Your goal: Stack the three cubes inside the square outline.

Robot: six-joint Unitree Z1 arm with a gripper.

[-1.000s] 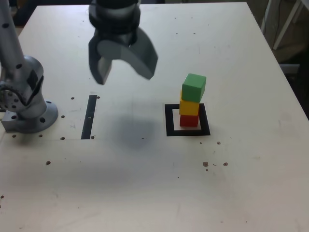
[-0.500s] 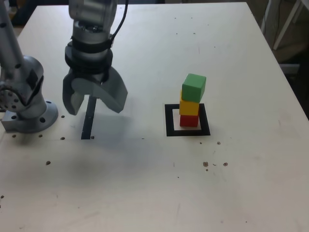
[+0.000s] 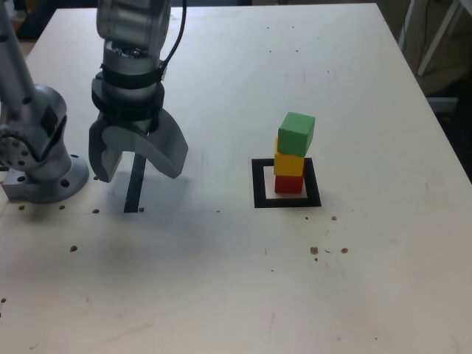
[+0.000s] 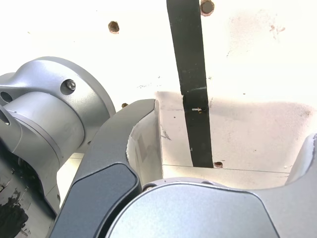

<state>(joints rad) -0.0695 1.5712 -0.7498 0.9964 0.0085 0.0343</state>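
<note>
Arm cut off by top edge, strip's upper end hidden

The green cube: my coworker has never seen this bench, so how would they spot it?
On the white table, find the thick black square outline near the middle of the exterior view. A stack of three cubes stands inside it. The green cube is the top one, above yellow and red, and sits turned askew.

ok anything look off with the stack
Yes: the green cube sits askew, turned relative to the yellow cube and overhanging it toward the exterior view's right. It looks a bit precarious.
</note>
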